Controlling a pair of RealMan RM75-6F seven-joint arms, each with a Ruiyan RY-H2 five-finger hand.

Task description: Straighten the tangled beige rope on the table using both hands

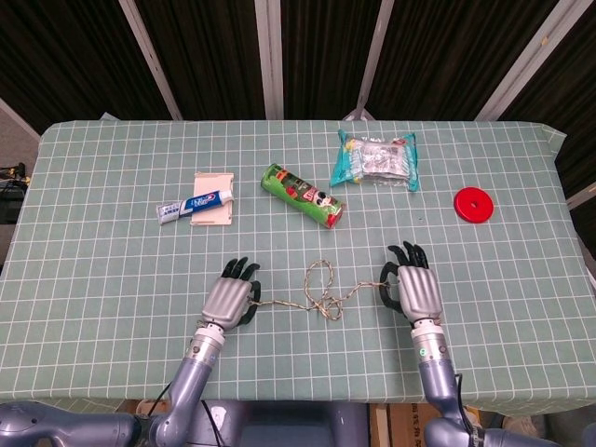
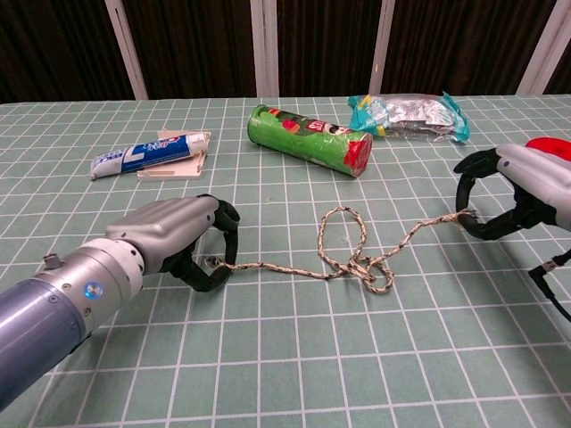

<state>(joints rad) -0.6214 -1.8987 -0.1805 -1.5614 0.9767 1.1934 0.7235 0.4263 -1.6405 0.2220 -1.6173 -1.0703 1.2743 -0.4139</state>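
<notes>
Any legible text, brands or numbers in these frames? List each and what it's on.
None can be read.
Toothpaste tube: blue and white print, too blurred.
Green can: label graphics, no legible words.
Teal snack bag: print too small.
Red disc, beige card, rope: no text visible.

Silver left hand [image 2: 169, 230], black fingers [image 2: 230, 214], blue-grey forearms
</notes>
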